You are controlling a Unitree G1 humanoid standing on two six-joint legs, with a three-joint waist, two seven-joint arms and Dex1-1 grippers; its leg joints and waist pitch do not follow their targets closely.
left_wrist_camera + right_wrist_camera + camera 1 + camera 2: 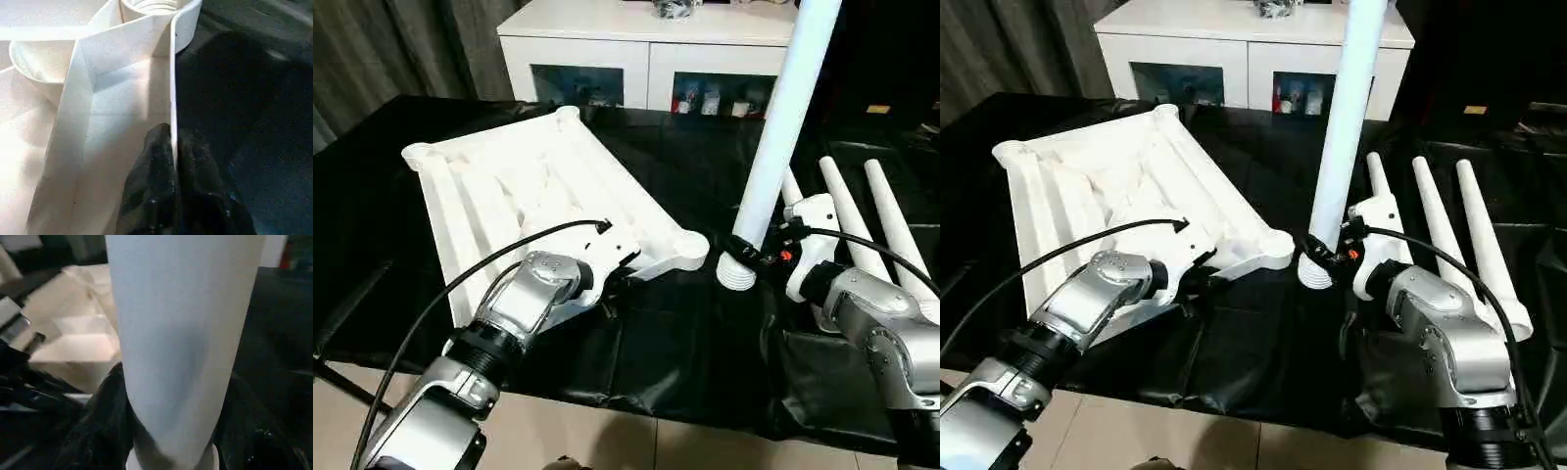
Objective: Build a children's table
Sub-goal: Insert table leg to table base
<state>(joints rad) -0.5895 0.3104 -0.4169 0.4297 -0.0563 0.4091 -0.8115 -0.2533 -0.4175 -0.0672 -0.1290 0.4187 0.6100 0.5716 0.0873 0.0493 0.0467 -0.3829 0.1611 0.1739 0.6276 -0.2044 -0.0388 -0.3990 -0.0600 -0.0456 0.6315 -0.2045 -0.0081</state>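
Observation:
The white tabletop lies upside down on the black-covered surface, ribs up, its near corner socket pointing toward my right arm. My left gripper is shut on the thin rim wall of the tabletop just short of that socket. A white leg stands nearly upright with its ribbed end down, just right of the socket and apart from it. My right gripper is shut on this leg low down, its black fingers on either side of the tube.
Three more white legs lie side by side at the right, behind my right arm. A white cabinet with glass doors stands behind the table. The black cover ends at the near edge, with pale floor below.

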